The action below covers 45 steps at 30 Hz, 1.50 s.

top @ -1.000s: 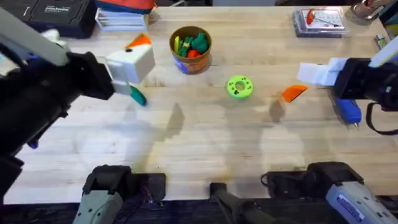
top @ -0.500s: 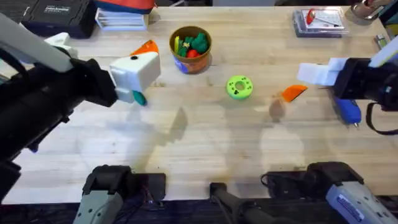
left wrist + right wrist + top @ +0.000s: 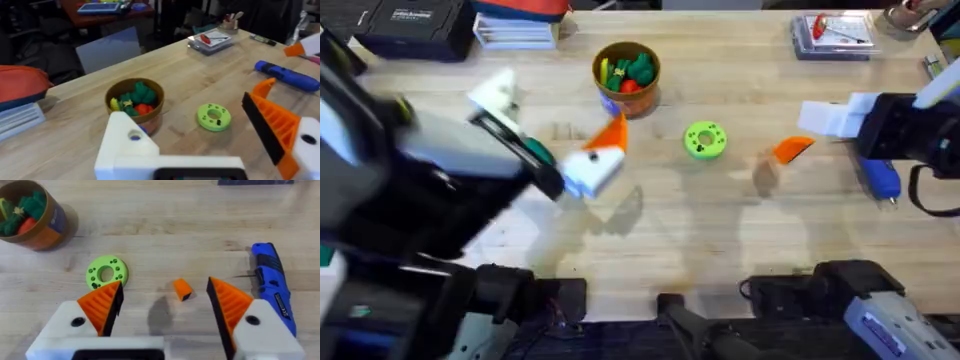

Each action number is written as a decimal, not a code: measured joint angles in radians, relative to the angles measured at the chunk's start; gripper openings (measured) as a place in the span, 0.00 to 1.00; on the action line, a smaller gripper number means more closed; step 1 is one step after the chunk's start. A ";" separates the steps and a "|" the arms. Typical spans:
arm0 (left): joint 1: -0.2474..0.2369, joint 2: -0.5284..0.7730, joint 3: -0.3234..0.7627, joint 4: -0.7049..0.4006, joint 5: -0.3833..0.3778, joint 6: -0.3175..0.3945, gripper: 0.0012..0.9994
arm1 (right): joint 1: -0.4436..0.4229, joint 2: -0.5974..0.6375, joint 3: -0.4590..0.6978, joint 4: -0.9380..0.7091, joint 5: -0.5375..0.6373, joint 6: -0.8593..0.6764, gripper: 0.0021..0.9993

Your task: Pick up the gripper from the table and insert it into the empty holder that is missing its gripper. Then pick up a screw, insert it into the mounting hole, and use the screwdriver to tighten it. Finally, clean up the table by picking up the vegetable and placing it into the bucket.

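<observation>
one small orange piece (image 3: 182,289) between right hand (image 3: 162,305) fingers.

Bright, even light; soft shadows; blurred left arm (image 3: 430,190)

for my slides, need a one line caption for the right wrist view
Open right pincer hovers above a small orange piece, between the green disc and the blue screwdriver.

Pale wood-grain table (image 3: 150,205), satin finish, glossy blue plastic screwdriver (image 3: 271,282), matt green plastic disc (image 3: 107,272), brown bucket (image 3: 135,102), smooth rim, ribbed orange plastic pads (image 3: 231,302) on white plastic blocks.
</observation>
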<state>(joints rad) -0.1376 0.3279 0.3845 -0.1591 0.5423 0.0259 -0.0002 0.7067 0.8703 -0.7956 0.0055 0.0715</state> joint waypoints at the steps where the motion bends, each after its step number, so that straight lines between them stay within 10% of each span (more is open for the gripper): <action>1: -0.019 -0.026 -0.042 0.029 0.006 -0.005 0.99 | 0.000 0.000 0.000 0.000 0.000 0.000 0.99; 18: -0.245 -0.285 -0.374 0.148 0.023 -0.067 0.99 | 0.000 0.000 0.000 0.000 0.000 0.000 0.99; 45: -0.318 -0.323 -0.374 0.099 0.041 -0.071 0.99 | 0.000 0.000 0.000 0.000 0.000 0.000 0.99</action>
<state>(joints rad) -0.4561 0.0054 0.0101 -0.0605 0.5835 -0.0456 -0.0002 0.7067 0.8703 -0.7956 0.0055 0.0715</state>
